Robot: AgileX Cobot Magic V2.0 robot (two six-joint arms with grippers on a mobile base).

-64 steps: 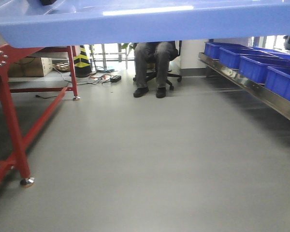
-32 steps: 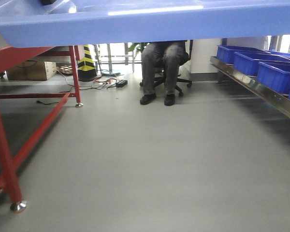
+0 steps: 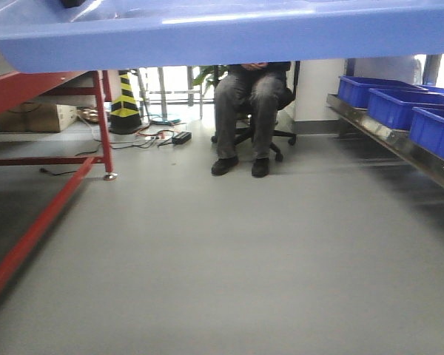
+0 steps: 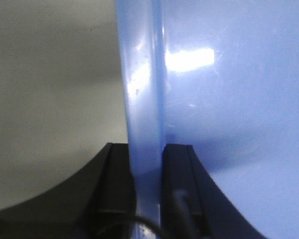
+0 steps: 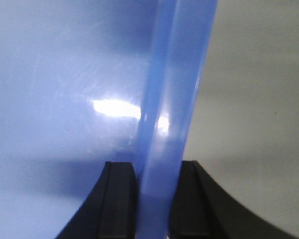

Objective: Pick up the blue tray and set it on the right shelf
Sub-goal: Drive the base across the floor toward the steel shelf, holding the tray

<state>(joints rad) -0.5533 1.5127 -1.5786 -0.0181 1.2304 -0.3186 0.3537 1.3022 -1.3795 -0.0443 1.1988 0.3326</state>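
the front view shows the room but neither pincer clearly; the wrist views show the grip and almost nothing else. in the front view the blue tray fills the whole top edge of the frame as a wide, glossy light-blue band seen from below, held up in the air above the grey floor. a small dark shape at the upper left of that band may be part of a gripper, but it is too cropped to tell.

in the left wrist view the left gripper has its two black fingers pressed against either side of the tray's raised rim, clamped on it. the right wrist view shows the right gripper pinching the opposite rim the same way. the plastic is smooth and shiny, with bright light reflections and faint scratches.

the right shelf runs along the right side of the frame, a steel rail carrying dark blue bins, well apart from the tray. at the left stands the red-framed table. in the middle distance a seated person sits on an office chair, with a yellow-and-black cone, a cardboard box and loose cables nearby.
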